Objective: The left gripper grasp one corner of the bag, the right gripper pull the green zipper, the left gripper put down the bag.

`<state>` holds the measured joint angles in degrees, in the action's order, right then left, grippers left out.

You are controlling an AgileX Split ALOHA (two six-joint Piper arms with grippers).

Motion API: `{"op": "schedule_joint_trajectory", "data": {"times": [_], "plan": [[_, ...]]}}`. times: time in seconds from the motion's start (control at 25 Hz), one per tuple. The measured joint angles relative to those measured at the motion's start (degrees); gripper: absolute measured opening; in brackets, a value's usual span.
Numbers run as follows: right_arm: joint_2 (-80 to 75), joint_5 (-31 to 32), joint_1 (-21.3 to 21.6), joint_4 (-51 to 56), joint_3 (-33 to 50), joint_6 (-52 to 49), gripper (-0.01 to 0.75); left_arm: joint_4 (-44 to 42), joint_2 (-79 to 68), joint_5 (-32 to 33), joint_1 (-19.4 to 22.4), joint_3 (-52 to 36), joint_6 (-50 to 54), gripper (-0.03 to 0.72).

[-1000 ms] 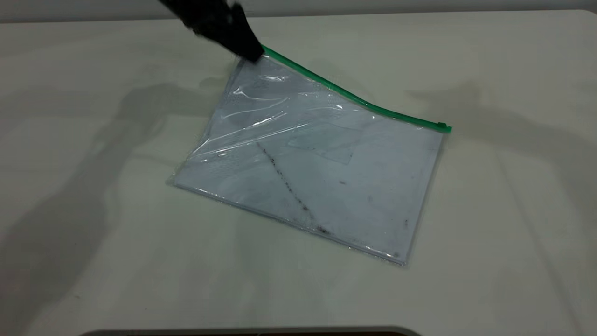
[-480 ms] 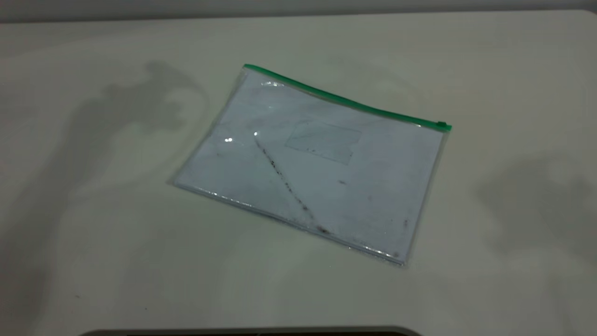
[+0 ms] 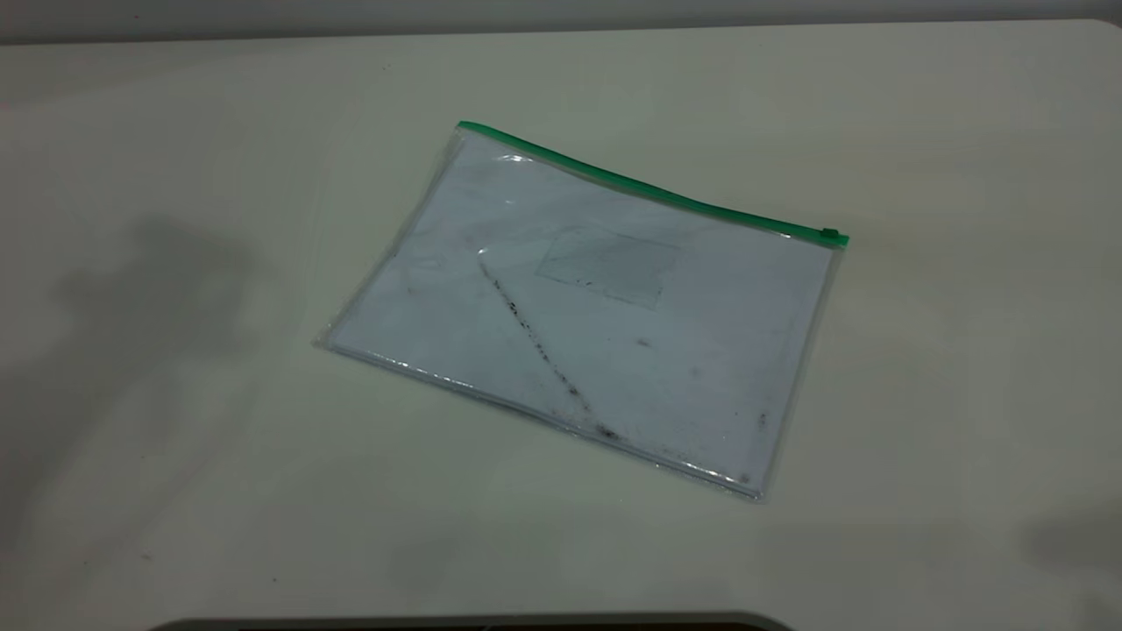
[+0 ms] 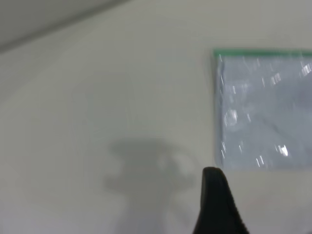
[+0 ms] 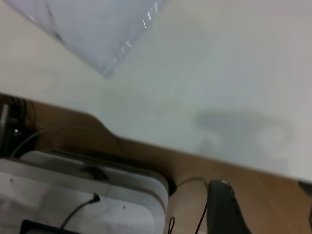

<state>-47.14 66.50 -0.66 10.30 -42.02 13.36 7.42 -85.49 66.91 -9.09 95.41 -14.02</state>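
Observation:
The bag (image 3: 578,307) lies flat on the table, clear plastic with a white sheet, a dark speckled streak and a card pocket. The green zipper (image 3: 649,188) runs along its far edge, with the slider tab (image 3: 829,235) at the right end. The far left corner (image 3: 462,127) rests on the table. Neither gripper shows in the exterior view. My left gripper (image 4: 248,209) hovers off the bag's (image 4: 263,112) short side, holding nothing, with one finger (image 4: 214,200) showing. My right gripper (image 5: 263,204) is open and empty, over the table's edge, away from the bag (image 5: 97,29).
The pale table (image 3: 175,394) has bare room on all sides of the bag. In the right wrist view a brown wooden surface (image 5: 263,161) and a white device (image 5: 97,200) with cables lie beyond the table's edge.
One second ago my left gripper held the far left corner lifted. It has let go and left the exterior view, and the bag lies flat. Both arm shadows have drawn outward.

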Motion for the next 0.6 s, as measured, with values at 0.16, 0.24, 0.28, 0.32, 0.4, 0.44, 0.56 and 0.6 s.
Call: {"op": "schedule_joint_trajectory", "data": {"times": [0.16, 0.24, 0.28, 0.32, 0.4, 0.44, 0.56, 0.6], "plan": [[7.09, -5.19, 0.00, -0.58, 10.58, -2.40, 0.456, -0.05, 9.14, 0.00, 0.00, -15.71, 1.49, 0.539], [9.41, -7.56, 0.00, -1.37, 12.89, -3.51, 0.456, -0.30, 13.04, 0.00, -0.06, -23.88, 1.49, 0.539], [10.19, -8.57, 0.00, -1.78, 13.11, -4.00, 0.456, -0.63, 15.09, 0.00, -0.10, -28.31, 1.49, 0.539], [10.67, -9.21, 0.00, -1.89, 13.20, -4.36, 0.456, -0.93, 17.06, 0.00, -0.10, -32.66, 1.49, 0.539], [10.99, -8.21, 0.00, -1.69, 13.20, -4.88, 0.456, -1.57, 20.57, 0.00, -0.10, -40.38, 1.49, 0.538], [10.98, -7.05, 0.00, -1.63, 13.31, -5.19, 0.456, -1.65, 22.43, 0.00, -0.10, -44.30, 1.49, 0.538], [11.24, -4.71, 0.00, -2.48, 14.43, -6.15, 0.456, -1.81, 27.93, -0.50, -0.10, -54.06, 1.61, 0.538], [11.28, -4.43, 0.00, -2.97, 14.44, -6.89, 0.456, -1.81, 30.05, -1.36, -0.10, -57.04, 1.89, 0.538]]}}
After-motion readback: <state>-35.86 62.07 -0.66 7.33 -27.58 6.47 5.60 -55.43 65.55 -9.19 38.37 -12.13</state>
